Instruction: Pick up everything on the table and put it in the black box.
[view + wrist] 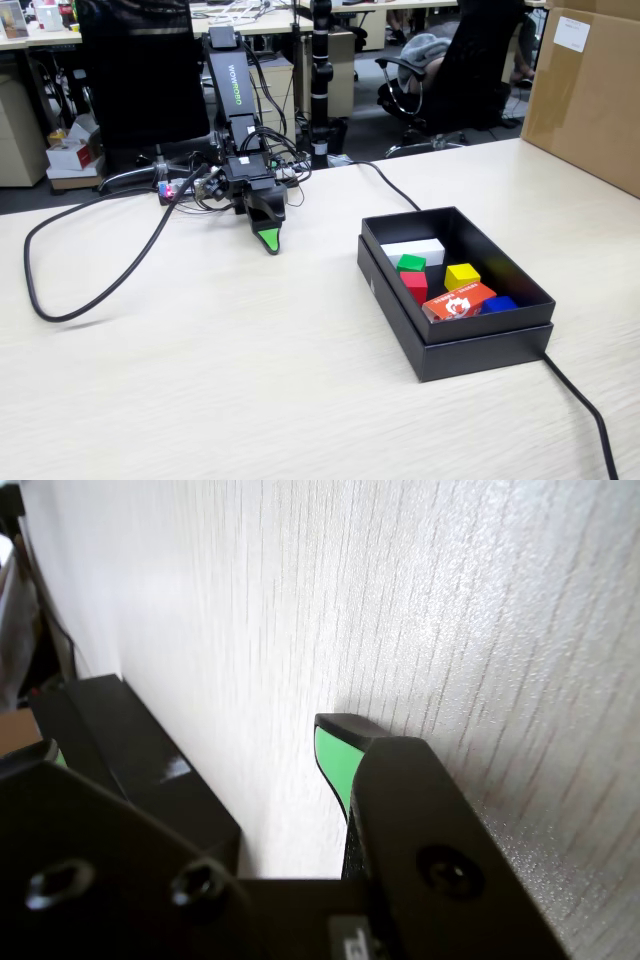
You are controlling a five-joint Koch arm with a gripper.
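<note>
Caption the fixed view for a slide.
Koch arm's gripper rests low over the table, while the black box holds the red cube, green cube and yellow cube.

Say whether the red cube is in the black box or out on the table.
In. The red cube lies inside the black box, below the green cube.

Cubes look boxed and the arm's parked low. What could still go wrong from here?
1. The gripper rests near the table with jaws apart; a sweeping move might scrape it.
2. The black cable loops beside the arm and could snag.
3. Another cable runs from the black box; a tug might shift it.
</note>
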